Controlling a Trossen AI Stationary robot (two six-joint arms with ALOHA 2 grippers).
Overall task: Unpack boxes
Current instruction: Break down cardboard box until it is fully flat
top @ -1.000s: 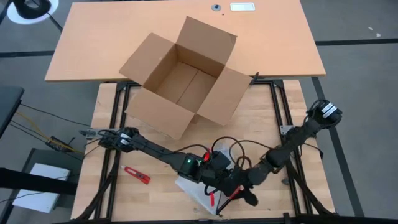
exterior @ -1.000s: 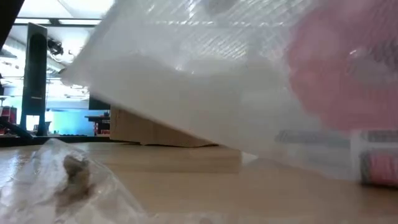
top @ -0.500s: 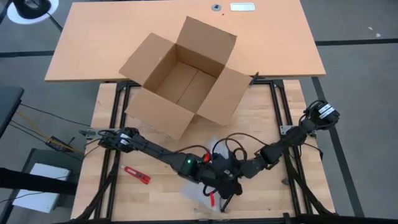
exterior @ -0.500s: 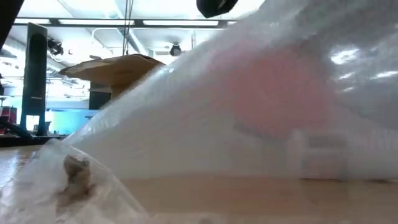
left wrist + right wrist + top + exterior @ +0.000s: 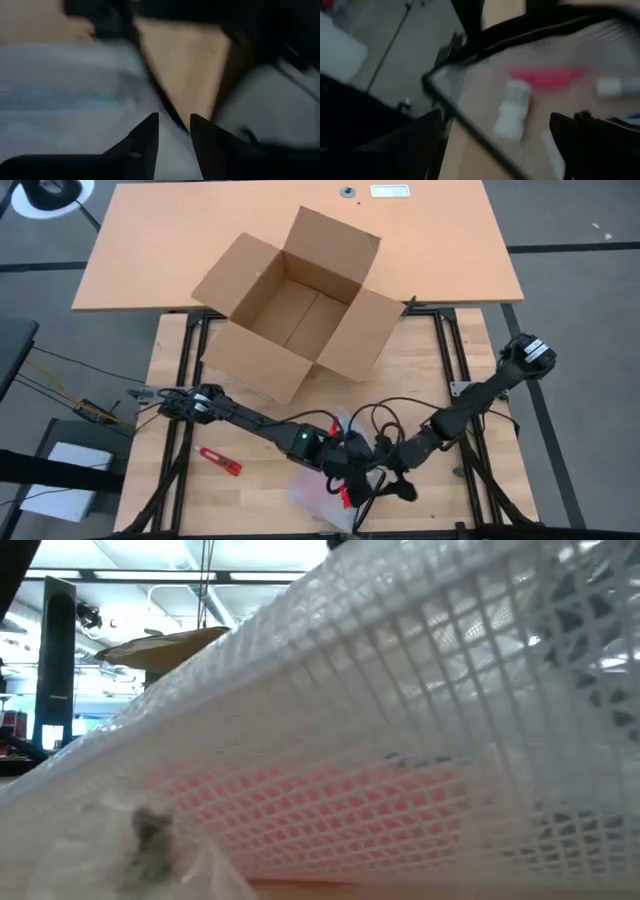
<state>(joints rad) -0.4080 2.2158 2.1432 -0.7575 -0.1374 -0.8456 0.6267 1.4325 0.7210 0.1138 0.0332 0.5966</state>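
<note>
The brown cardboard box [image 5: 295,305] stands open, flaps spread, on the far half of the wooden table, straddling the desk behind. Near the front edge lies a clear mesh-patterned plastic bag [image 5: 315,488] with red [image 5: 547,77] and white [image 5: 512,107] items inside; it fills the low view [image 5: 400,740]. My left gripper [image 5: 350,475] hovers at the bag's right part, a narrow gap between its fingertips [image 5: 172,127]. My right gripper [image 5: 405,490] stands wide open just right of the bag, with nothing between its fingers [image 5: 505,135]. My left gripper stands slanting down over the bag's right part with nothing seen in the gap between its fingers [image 5: 147,132]. Whether a finger touches the bag I cannot tell.
A red hand tool [image 5: 220,462] lies on the table at the near left. A crumpled scrap of clear plastic [image 5: 150,840] sits right in front of the low camera. Black cables [image 5: 385,412] loop over the table between the arms. The light-brown desk [image 5: 200,240] borders the far side.
The bag has tipped: its left end, raised a second ago, has come down to the table, and the bag now fills the low view. My right gripper has stayed close to the bag.
</note>
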